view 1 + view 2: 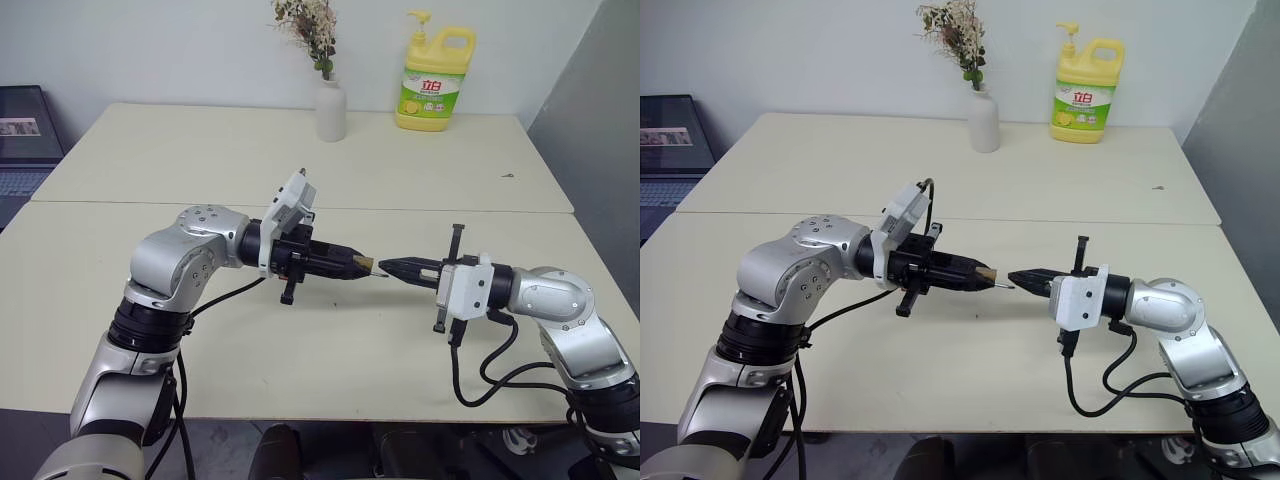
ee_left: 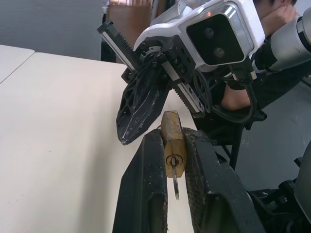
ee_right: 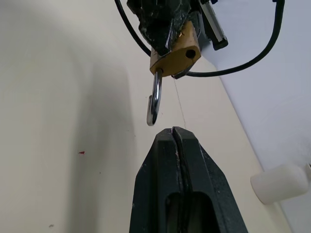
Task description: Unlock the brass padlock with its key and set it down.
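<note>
So the left end effector [image 1: 362, 265] is clamped on the brass padlock [image 2: 173, 148], shackle [image 3: 155, 103] already swung open, right end effector [image 1: 392, 267] pinched together empty, only setting it on the tabletop [image 1: 300, 350] left.

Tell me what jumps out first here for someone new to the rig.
The two arms meet tip to tip above the near table: the left hand is shut on the brass padlock, with a key in its keyhole, and the right hand is shut and empty just in front of it. The shackle has swung free. Behind, a yellow pump bottle and a white vase stand on the far table.
</note>
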Available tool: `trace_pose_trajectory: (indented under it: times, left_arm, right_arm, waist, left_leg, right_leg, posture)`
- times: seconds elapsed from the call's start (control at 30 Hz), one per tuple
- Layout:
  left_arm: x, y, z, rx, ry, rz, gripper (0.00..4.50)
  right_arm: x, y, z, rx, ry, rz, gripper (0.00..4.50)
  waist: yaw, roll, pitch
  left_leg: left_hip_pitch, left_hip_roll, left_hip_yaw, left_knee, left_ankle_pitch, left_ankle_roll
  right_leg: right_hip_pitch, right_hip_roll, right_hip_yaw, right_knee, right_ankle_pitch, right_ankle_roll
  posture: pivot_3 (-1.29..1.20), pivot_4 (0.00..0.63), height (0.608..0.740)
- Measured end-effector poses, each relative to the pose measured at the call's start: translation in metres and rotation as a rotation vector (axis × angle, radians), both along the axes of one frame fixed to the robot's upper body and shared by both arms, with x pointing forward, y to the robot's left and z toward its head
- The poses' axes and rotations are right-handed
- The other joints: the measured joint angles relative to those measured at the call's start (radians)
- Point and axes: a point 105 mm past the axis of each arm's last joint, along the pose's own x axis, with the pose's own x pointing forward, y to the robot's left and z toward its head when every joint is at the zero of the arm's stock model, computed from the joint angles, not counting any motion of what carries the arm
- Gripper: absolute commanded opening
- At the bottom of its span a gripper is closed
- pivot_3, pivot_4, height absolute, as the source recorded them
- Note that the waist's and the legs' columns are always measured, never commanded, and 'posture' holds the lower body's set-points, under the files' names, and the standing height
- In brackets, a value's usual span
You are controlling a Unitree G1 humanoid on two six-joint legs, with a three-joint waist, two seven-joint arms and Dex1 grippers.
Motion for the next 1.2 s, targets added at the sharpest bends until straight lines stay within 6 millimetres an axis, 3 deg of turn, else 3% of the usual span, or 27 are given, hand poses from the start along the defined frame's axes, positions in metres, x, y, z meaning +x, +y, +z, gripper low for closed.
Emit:
trace_pose_trajectory:
  times: [0.87, 1.03, 1.1, 1.2]
  left_arm:
    - [0.002, 0.0, 0.0, 0.0, -0.001, 0.015, 0.17]
    - [0.005, 0.0, -0.001, -0.001, -0.001, 0.044, 0.17]
    - [0.007, 0.002, -0.005, -0.002, 0.013, 0.068, 0.17]
    - [0.009, 0.005, -0.017, 0.007, 0.06, 0.119, 0.17]
  right_arm:
    - [-0.008, 0.003, -0.004, 0.015, 0.06, 0.024, 0.0]
    - [-0.008, -0.009, -0.02, -0.052, 0.149, -0.029, 0.0]
    - [-0.009, -0.018, -0.026, -0.074, 0.195, -0.065, 0.35]
    - [-0.011, -0.034, -0.02, -0.06, 0.248, -0.131, 1.23]
  waist:
    - [0.0, 0.0, 0.0]
    - [0.001, 0.0, 0.0]
    - [0.001, 0.0, 0.0]
    - [-0.001, 0.0, 0.0]
  left_leg:
    - [0.0, 0.0, 0.0, 0.0, 0.0, 0.0]
    - [0.0, 0.0, 0.0, 0.0, 0.0, 0.0]
    - [0.0, 0.0, 0.0, 0.0, 0.0, 0.0]
    - [0.0, 0.0, 0.0, 0.0, 0.0, 0.0]
  right_leg:
    - [0.0, 0.0, 0.0, 0.0, 0.0, 0.0]
    - [0.0, 0.0, 0.0, 0.0, 0.0, 0.0]
    - [0.0, 0.0, 0.0, 0.0, 0.0, 0.0]
    - [0.0, 0.0, 0.0, 0.0, 0.0, 0.0]
  posture:
    - [0.0, 0.15, 0.74]
    - [0.0, 0.15, 0.74]
    - [0.0, 0.15, 0.74]
    - [0.0, 0.15, 0.74]
